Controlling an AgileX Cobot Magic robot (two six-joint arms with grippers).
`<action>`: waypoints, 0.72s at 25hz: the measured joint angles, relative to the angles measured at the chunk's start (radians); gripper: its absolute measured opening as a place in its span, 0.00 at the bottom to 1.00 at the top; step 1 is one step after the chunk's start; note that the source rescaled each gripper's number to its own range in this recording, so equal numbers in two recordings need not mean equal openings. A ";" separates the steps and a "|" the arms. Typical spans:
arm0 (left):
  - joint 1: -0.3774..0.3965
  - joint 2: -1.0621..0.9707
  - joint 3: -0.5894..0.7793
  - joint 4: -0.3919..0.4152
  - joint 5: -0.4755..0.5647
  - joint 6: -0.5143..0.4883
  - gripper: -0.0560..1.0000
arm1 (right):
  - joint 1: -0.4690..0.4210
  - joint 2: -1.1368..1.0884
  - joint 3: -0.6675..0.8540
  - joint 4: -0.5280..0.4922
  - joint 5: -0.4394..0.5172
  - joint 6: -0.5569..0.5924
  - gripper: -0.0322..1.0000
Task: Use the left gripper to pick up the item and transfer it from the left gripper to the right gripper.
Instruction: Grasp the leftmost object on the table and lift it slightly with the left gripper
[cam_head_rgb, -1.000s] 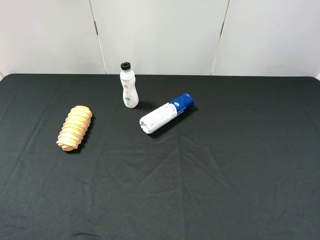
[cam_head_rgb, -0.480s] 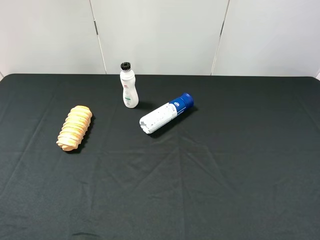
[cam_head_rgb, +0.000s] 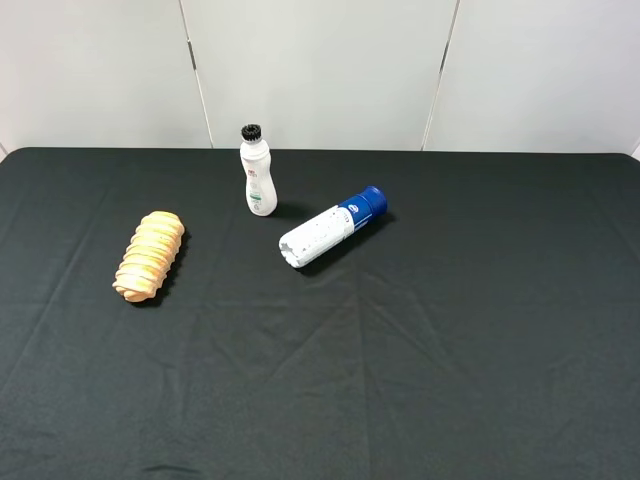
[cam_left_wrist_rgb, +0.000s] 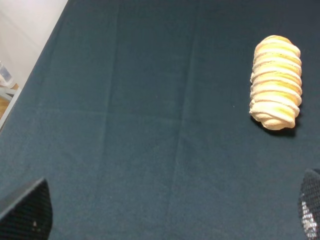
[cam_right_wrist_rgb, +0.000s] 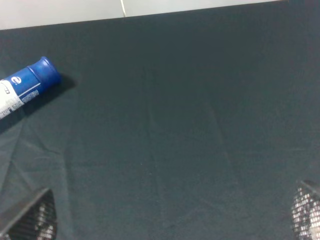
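The item, a golden-tan ridged loaf (cam_head_rgb: 150, 256), lies flat on the left of the black table. It also shows in the left wrist view (cam_left_wrist_rgb: 275, 82), ahead of my left gripper (cam_left_wrist_rgb: 167, 220) and off to one side. Only the two black fingertips (cam_left_wrist_rgb: 26, 210) show, far apart and empty, so the left gripper is open. My right gripper (cam_right_wrist_rgb: 169, 220) is likewise open and empty, with only its fingertips (cam_right_wrist_rgb: 32, 215) showing, over bare cloth. Neither arm shows in the exterior high view.
A white black-capped bottle (cam_head_rgb: 257, 172) stands upright at the back. A white-and-blue bottle (cam_head_rgb: 330, 227) lies on its side near the middle; its blue end shows in the right wrist view (cam_right_wrist_rgb: 30, 82). The table's left edge (cam_left_wrist_rgb: 30, 75) is near the left gripper.
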 joint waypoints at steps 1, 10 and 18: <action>0.000 0.006 -0.012 -0.002 0.006 0.000 1.00 | 0.000 0.000 0.000 0.000 0.000 0.000 1.00; 0.000 0.250 -0.192 -0.009 0.074 0.064 1.00 | 0.000 0.000 0.000 0.000 0.000 0.000 1.00; -0.052 0.450 -0.290 -0.030 0.035 0.060 1.00 | 0.000 0.000 0.000 0.000 0.000 0.000 1.00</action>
